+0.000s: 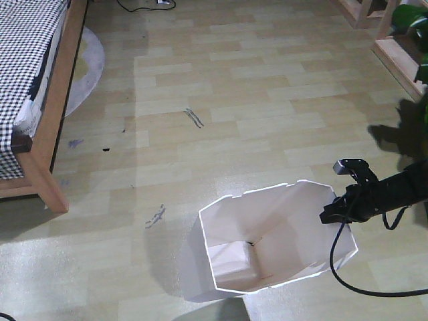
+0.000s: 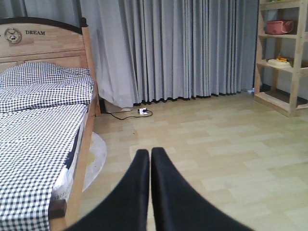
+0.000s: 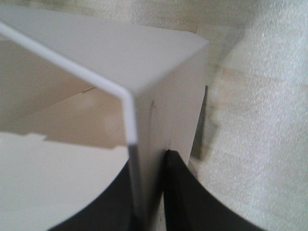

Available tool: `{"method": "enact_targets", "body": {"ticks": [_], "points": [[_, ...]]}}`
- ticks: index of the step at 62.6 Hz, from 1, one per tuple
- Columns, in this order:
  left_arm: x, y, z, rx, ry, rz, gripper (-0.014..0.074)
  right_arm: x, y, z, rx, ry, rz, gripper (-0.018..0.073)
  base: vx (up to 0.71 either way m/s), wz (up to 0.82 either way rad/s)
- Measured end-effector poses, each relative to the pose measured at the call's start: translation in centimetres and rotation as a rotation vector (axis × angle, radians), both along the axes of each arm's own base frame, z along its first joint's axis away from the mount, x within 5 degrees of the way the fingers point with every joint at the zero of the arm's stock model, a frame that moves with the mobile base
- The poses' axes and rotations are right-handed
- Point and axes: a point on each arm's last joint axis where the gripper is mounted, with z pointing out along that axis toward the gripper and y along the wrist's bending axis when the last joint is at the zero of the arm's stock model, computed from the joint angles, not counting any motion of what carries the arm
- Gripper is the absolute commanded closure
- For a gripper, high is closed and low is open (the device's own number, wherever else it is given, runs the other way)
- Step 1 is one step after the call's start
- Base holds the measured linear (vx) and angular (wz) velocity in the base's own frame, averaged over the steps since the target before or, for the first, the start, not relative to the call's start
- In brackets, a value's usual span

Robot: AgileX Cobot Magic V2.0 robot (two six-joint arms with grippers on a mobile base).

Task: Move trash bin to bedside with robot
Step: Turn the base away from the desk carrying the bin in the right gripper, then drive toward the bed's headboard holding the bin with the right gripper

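Clamping the right wall of the white trash bin (image 1: 267, 234) in the right gripper (image 1: 332, 212), one finger inside the rim and the other outside, closed tight on the thin plastic. Holding the bin tilted over the pale wooden floor (image 1: 267, 100) at the near right of the room, well apart from the bed (image 1: 47, 134) with its checked bedding at the far left. Trailing a black cable (image 1: 384, 293) from the right arm down beside the bin. Pressing the fingers of the left gripper (image 2: 150, 151) together on nothing, pointing over bare floor towards grey curtains (image 2: 183, 48), bed to the left, wooden shelf (image 2: 288, 57) to the far right.
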Motion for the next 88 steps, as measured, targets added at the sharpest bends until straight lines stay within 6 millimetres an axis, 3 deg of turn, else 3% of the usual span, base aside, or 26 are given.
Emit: {"method": "enact_targets", "body": {"ticks": [88], "points": [[0.0, 0.0, 0.0, 0.0, 0.0, 0.0, 0.0603, 0.0, 0.0, 0.0, 0.0, 0.0, -0.001, 0.0564, 0.34, 0.05]]}}
